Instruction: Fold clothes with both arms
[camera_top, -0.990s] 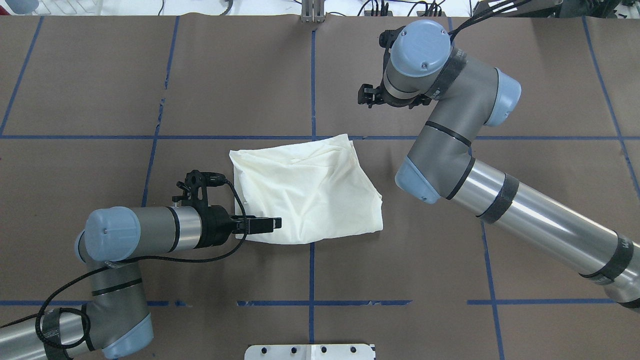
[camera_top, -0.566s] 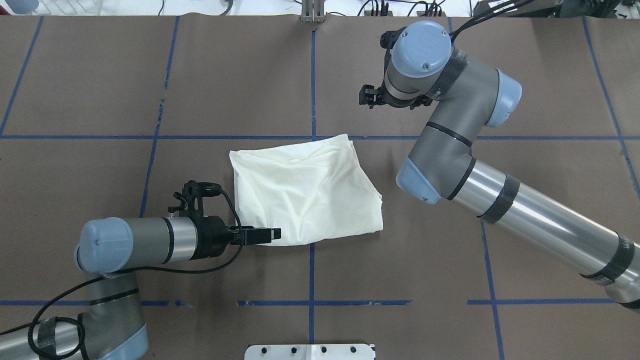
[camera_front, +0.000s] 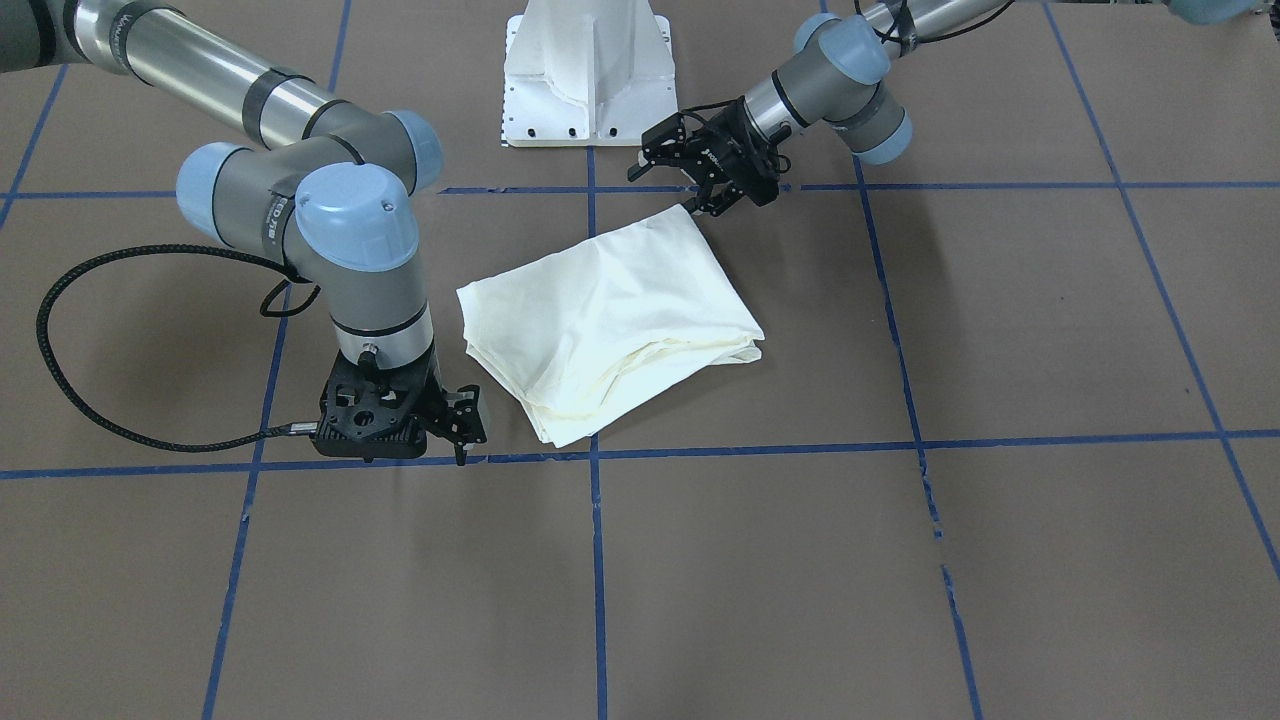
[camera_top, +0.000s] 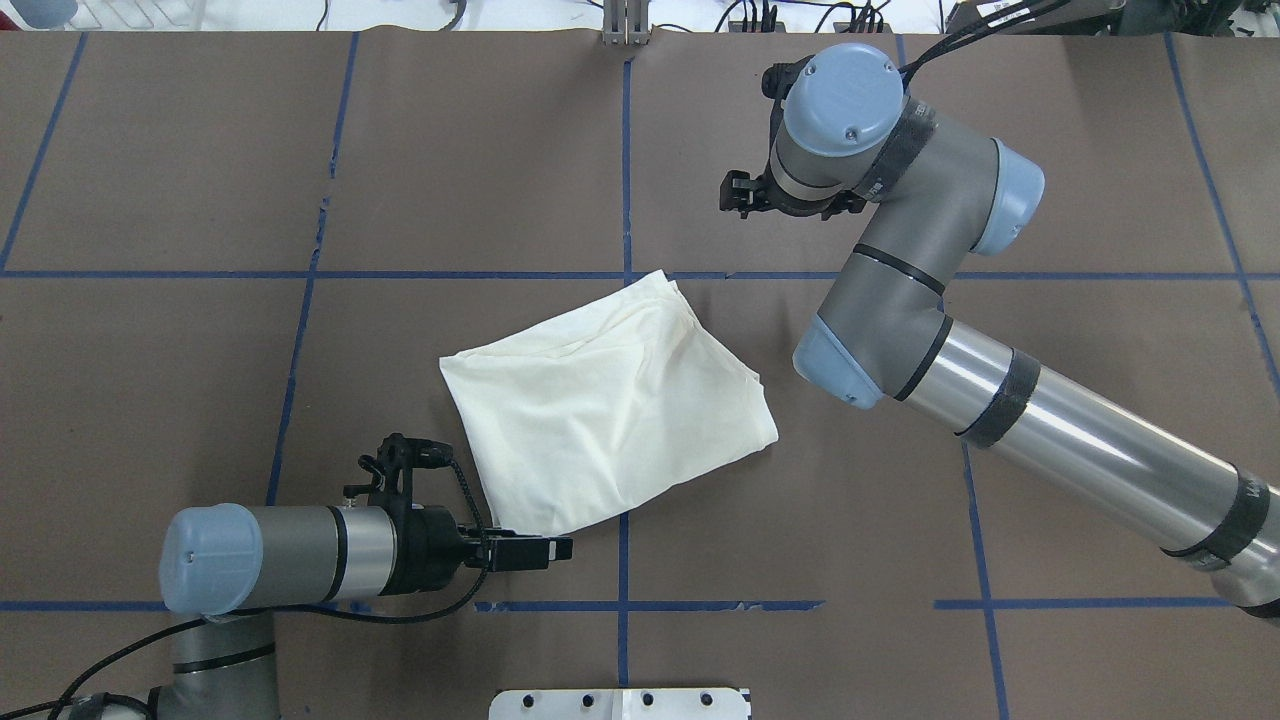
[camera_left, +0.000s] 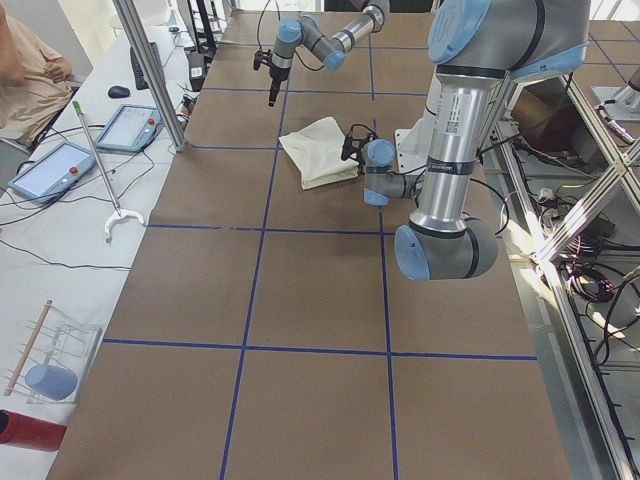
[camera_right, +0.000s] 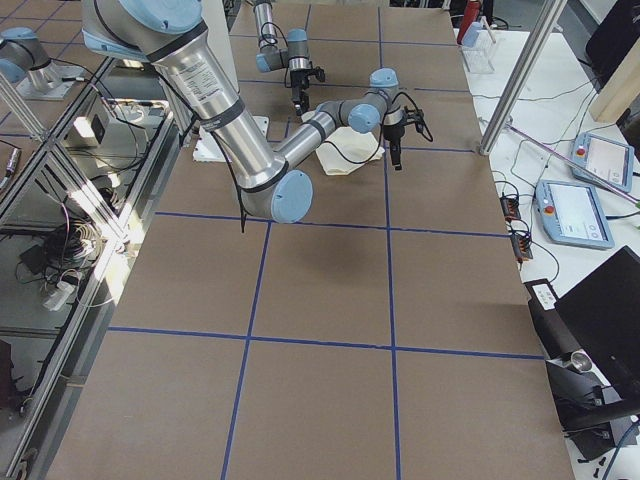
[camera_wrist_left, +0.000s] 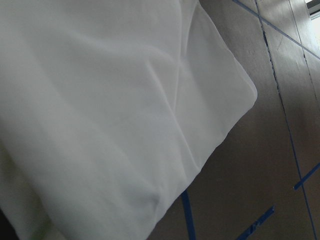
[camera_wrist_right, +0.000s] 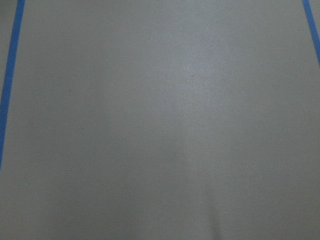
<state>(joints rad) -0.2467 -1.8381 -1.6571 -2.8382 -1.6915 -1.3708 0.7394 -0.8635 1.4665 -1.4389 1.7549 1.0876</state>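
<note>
1. Shirt (camera_top: 600, 420) lies near ctr of the surface (camera_top: 170, 400), folded to a compact cream bundle w/ no print showing. It sits skewed to the blue tape grid (camera_top: 627, 150), far corner at a tape line.
2. L arm (camera_top: 290, 570) is low, L jaws right at the bundle's near corner. They're spread wide, not pinching cloth. Its wrist cam is mostly filled w/ cloth.
3. R arm (camera_top: 1050, 430) hangs beyond the far side, R jaws pointing down over bare surface, well apart from the shirt, nothing in them. They're spread wide too.
4. My read: folds mostly done, and the step in hand is squaring up the bundle by that near corner.
5. To do it well, I'd make sure the pinch takes every layer at the corner. Grab only the top one and it peels back, opening the fold. Front view shows stacked edges fanning a bit on the operators' side, so the layers look loose.
6. Any pull should go low and slow along the surface. Lifting would let the bundle droop open.
7. If it needs turning to the grid, I'd bring the R arm to the opposite corner first, so it pivots w/out bunching.
8. Let go only w/ cloth flat, then back straight out so nothing snags.
</note>
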